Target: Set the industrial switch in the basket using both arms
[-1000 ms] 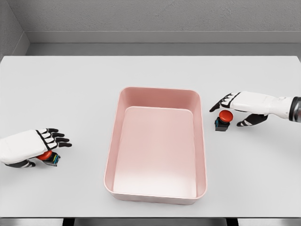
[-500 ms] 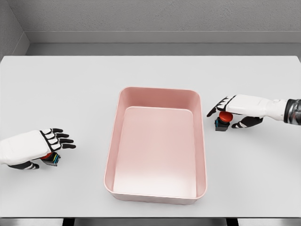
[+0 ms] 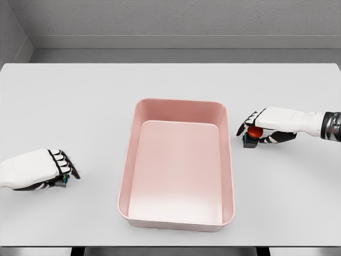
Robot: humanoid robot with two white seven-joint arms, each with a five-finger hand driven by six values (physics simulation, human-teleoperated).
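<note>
The pale grey tabletop [image 3: 170,85] spans the whole head view, and the pink basket [image 3: 133,128] sits in the middle of it, a shallow rounded tray with nothing inside. The left hand [image 3: 37,169] lies at the lower left, well apart from the basket; a second ago its dark fingers were stretched out over the left industrial switch [image 3: 63,180], with the red button peeking beneath the palm, and now they have curled down around it, so that only a dark corner with a coloured edge shows by the fingertips. The right hand [image 3: 269,125], just beside the basket's right rim, has likewise sunk and folded: earlier it hovered with fingers extended above the right industrial switch [image 3: 252,134], whereas now they wrap over the red cap and the thumb sits under it, the black base resting on the tabletop. Both switches are thus outside the basket. By my reading both grasps have just closed, so the pick-up stage looks finished; lifting and carrying each switch inward over the rim comes next.
</note>
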